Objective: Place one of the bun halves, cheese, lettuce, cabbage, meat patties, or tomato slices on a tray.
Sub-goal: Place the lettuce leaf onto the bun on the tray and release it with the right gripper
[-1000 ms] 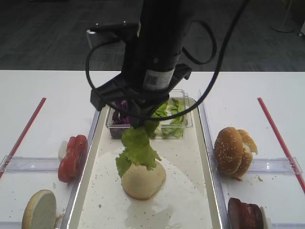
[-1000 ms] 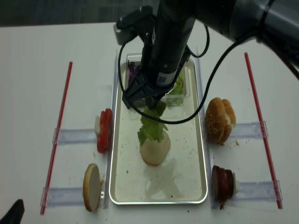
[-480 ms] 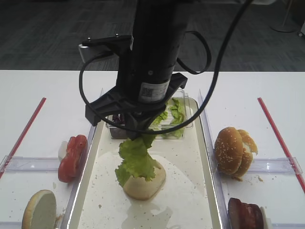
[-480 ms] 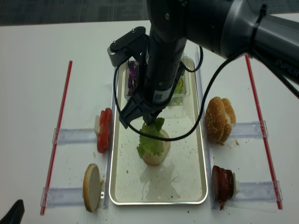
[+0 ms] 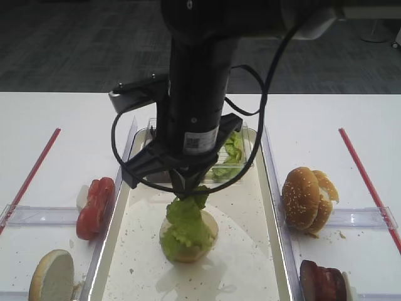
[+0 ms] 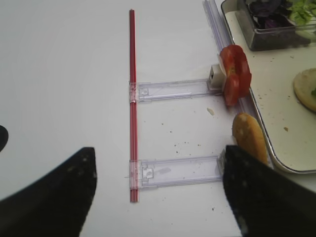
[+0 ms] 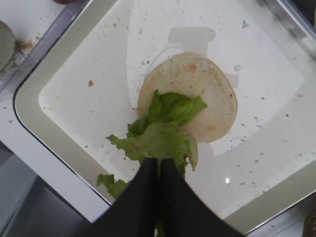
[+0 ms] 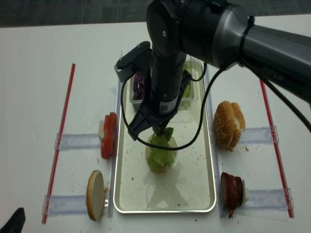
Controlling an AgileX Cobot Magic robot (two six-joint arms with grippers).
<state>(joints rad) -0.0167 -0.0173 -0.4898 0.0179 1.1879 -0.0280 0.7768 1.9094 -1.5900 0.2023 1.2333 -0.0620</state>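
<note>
Pinching the bright light-green crinkly lettuce leaf point(image 7: 163, 133) by its upper end, the right claw point(image 7: 159, 170) hangs over the large shallow metal tray point(image 5: 119, 219), jaws closed tight on it. The leaf's lower part drapes onto the pale cut face of the round bun half point(image 7: 207, 98) lying mid-tray, probably so it settles centred when let go. The left claw point(image 6: 158, 197) waits over the white surface point(image 6: 64, 74), fingers spread apart and holding nothing.
</note>
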